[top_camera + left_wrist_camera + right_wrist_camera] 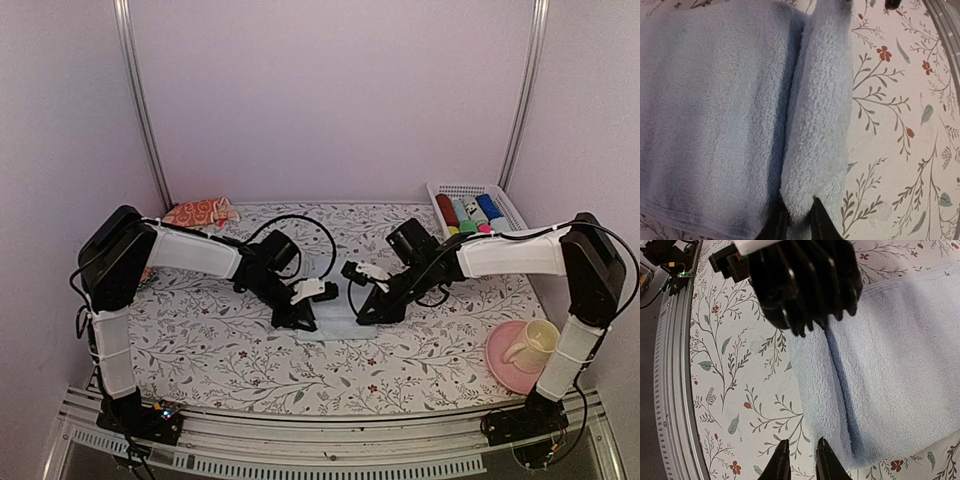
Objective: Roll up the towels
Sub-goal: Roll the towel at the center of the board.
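The light blue towel [715, 115] lies between the two pincers, one edge turned over into a first fold. The left pincer [797, 215] pinches that fold. The right pincer [800, 452], tips nearly together, seems to hold nothing, with the fold just beside it. Rolling looks barely begun; next the right should take hold too. Only the top view shows the orange-red towel [200, 212], well behind the left pincer.

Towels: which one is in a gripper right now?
The blue towel at the table's centre: the left gripper pinches its folded-over edge. The orange towel lies bunched at the far left, partly hidden behind the left arm.
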Robot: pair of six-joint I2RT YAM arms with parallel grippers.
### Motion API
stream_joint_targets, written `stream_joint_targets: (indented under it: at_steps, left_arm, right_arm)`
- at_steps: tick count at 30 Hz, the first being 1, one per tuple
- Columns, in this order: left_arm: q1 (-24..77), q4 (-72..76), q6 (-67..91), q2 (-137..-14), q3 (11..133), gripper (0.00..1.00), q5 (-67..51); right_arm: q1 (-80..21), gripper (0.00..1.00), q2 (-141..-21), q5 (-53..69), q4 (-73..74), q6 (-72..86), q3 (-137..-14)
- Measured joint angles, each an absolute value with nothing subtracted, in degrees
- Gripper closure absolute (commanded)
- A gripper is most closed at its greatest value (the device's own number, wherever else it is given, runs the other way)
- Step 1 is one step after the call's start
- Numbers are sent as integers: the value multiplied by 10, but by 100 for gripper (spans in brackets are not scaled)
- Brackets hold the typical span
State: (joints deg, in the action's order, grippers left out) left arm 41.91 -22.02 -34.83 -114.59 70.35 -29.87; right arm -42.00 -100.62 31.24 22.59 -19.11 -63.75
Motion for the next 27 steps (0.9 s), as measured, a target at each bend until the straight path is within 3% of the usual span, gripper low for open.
stream_joint_targets:
  at_steps: [9,15,27]
  left_arm:
    - [417,-221,-348,-1147,703,80,-305]
    - [415,-222,-348,-1147,703,63,-303]
    - [401,-222,-345,-1143,703,40,-297]
  right_arm:
    - [-422,84,-1048,319,214,-186,-638]
    - [-405,84,-1078,307,208,-166,-653]
    - [-392,84,-1115,291,200,-154,-680]
